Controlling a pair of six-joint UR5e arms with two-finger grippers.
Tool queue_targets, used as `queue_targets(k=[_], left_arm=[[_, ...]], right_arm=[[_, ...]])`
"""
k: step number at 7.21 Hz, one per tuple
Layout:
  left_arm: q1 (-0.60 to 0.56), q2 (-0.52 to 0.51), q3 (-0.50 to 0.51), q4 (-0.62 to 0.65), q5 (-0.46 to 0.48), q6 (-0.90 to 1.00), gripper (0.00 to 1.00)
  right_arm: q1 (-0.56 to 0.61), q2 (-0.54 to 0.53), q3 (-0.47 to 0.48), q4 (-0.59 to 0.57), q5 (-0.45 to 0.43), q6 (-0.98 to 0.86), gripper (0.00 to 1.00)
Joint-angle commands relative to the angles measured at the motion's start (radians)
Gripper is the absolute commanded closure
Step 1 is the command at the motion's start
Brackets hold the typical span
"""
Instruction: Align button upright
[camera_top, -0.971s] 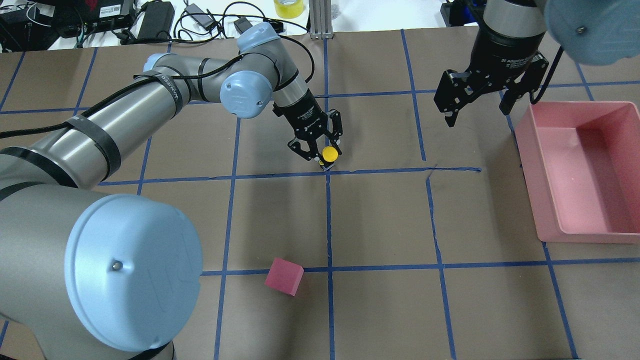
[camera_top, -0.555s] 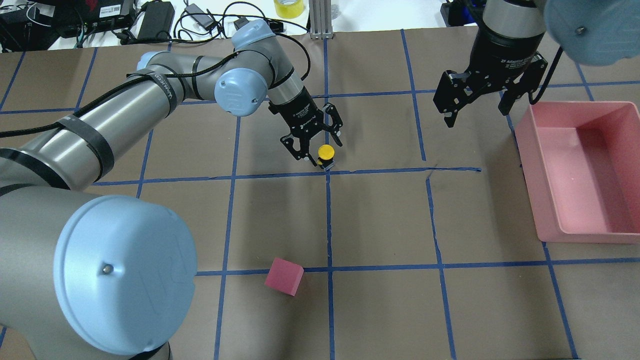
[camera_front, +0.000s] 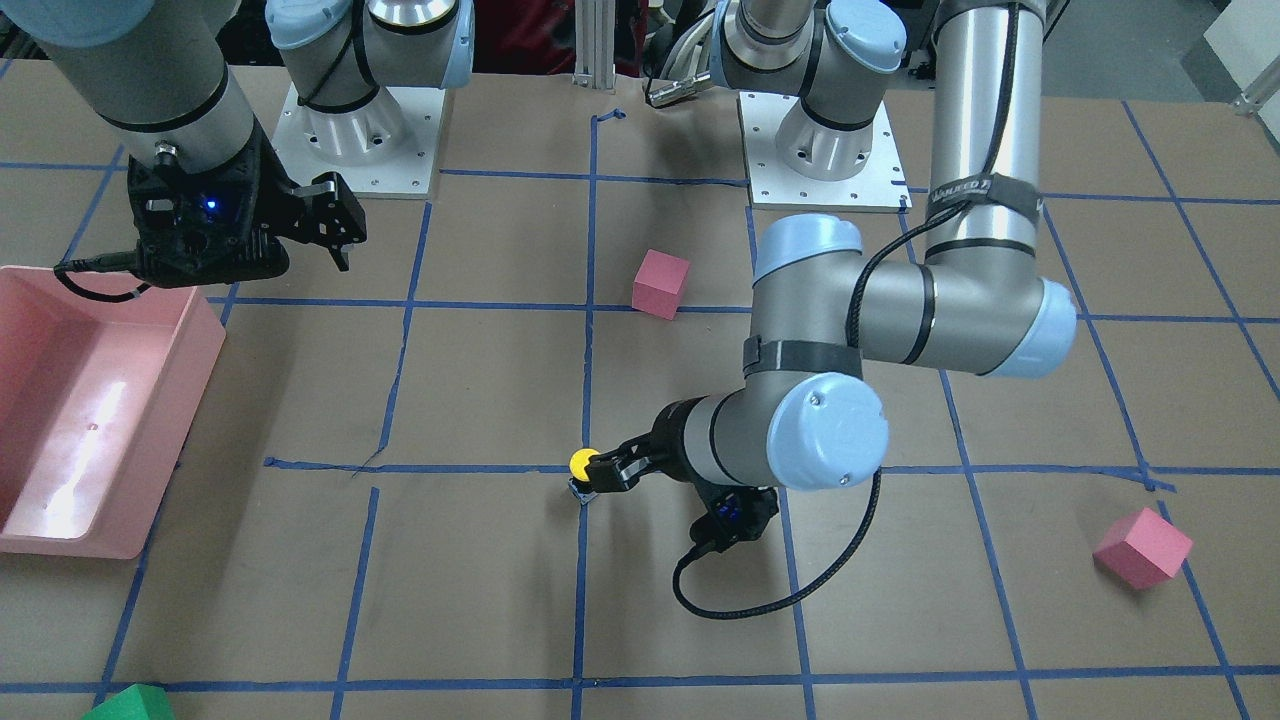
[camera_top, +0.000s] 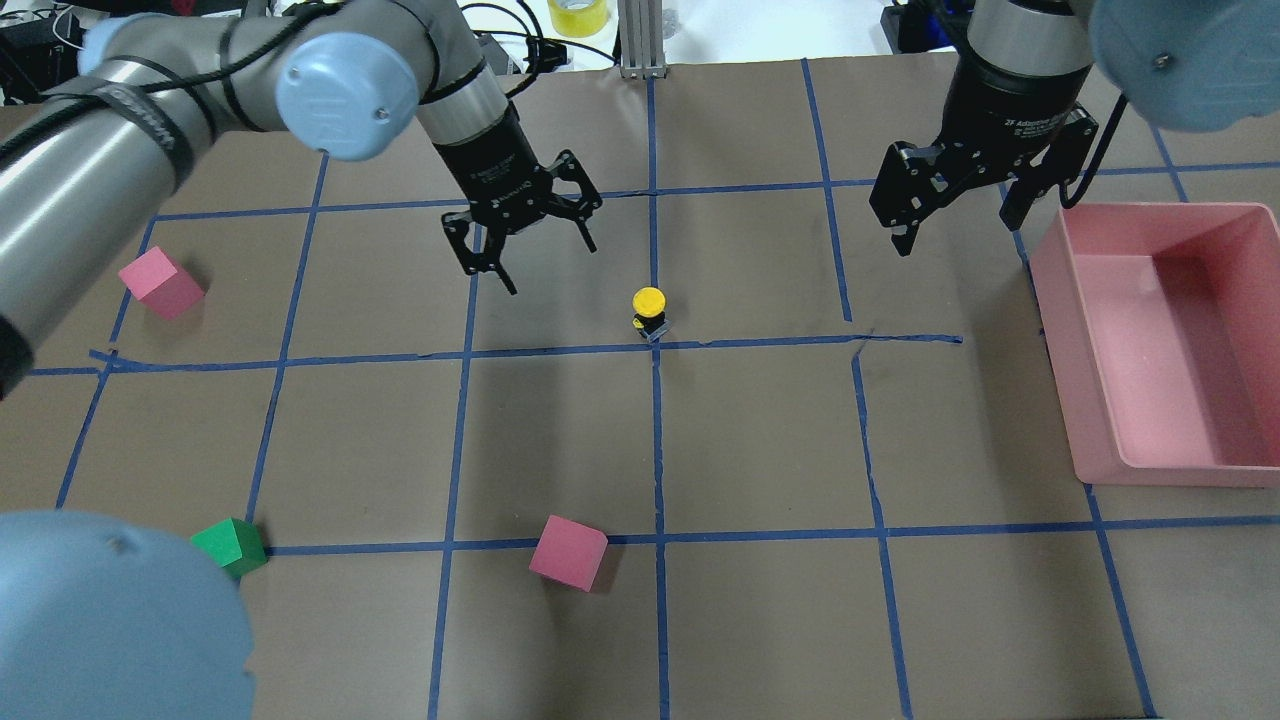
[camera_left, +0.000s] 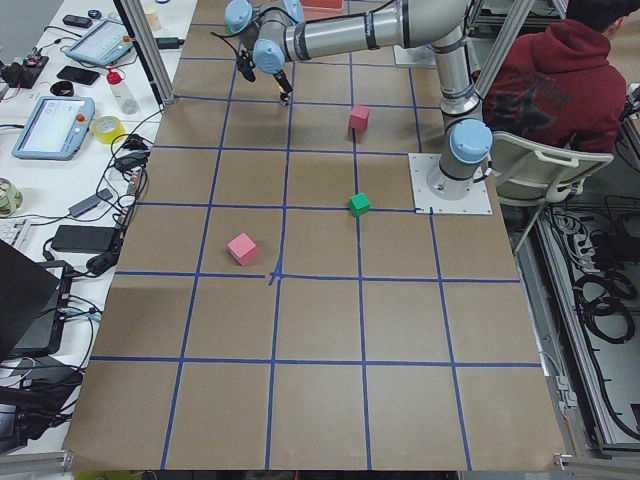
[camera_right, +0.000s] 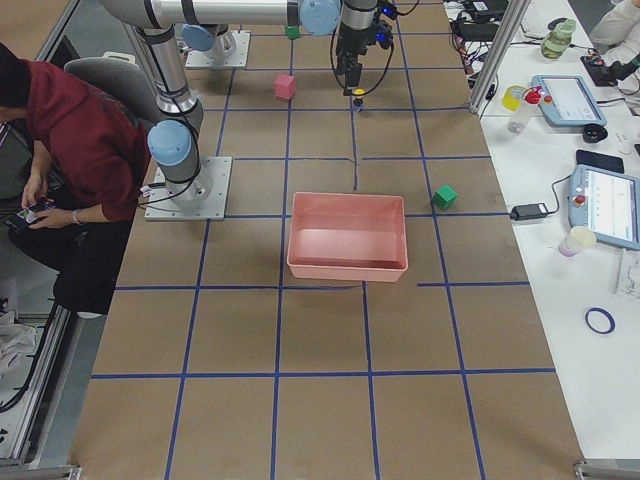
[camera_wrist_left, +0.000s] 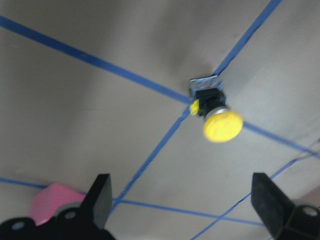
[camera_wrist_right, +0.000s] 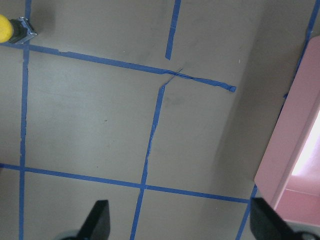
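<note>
The button (camera_top: 650, 310) stands upright on the brown table beside a crossing of blue tape lines, yellow cap on top and black body below. It also shows in the front-facing view (camera_front: 583, 464), in the left wrist view (camera_wrist_left: 216, 114) and at the top left corner of the right wrist view (camera_wrist_right: 10, 29). In the overhead view my left gripper (camera_top: 551, 268) is open and empty, raised and off to the button's far left, not touching it. My right gripper (camera_top: 955, 232) is open and empty, hovering near the pink bin.
A pink bin (camera_top: 1060, 330) sits at the right edge. One pink cube (camera_top: 568, 552) lies near the front centre, another (camera_top: 160, 283) at the left, and a green cube (camera_top: 230, 545) at the front left. Cables and a tape roll lie beyond the far edge.
My left gripper has opened off the button's cap and drawn back up and to the left. The button stays standing in the same spot. The right arm has not moved.
</note>
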Motion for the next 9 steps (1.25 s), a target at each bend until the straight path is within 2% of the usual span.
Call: queue_targets(k=[1, 2, 3, 4, 6, 9], left_arm=[[0.033, 0.196, -0.036, -0.122, 0.189, 0.246, 0.00], [0.036, 0.278, -0.082, -0.109, 0.188, 0.294, 0.00], [0.042, 0.332, -0.125, -0.024, 0.193, 0.343, 0.05], [0.051, 0.352, -0.182, 0.094, 0.207, 0.374, 0.00], [0.051, 0.392, -0.208, 0.124, 0.259, 0.377, 0.00], [0.052, 0.404, -0.224, 0.129, 0.261, 0.380, 0.00]], right_arm=[[0.000, 0.000, 0.000, 0.000, 0.001, -0.002, 0.00], [0.000, 0.000, 0.000, 0.000, 0.000, -0.002, 0.00], [0.000, 0.000, 0.000, 0.000, -0.001, -0.002, 0.00], [0.002, -0.001, 0.000, 0.000, -0.001, -0.002, 0.00], [0.000, 0.000, 0.000, 0.002, -0.002, -0.004, 0.00], [0.000, -0.001, 0.000, 0.002, 0.013, -0.004, 0.00]])
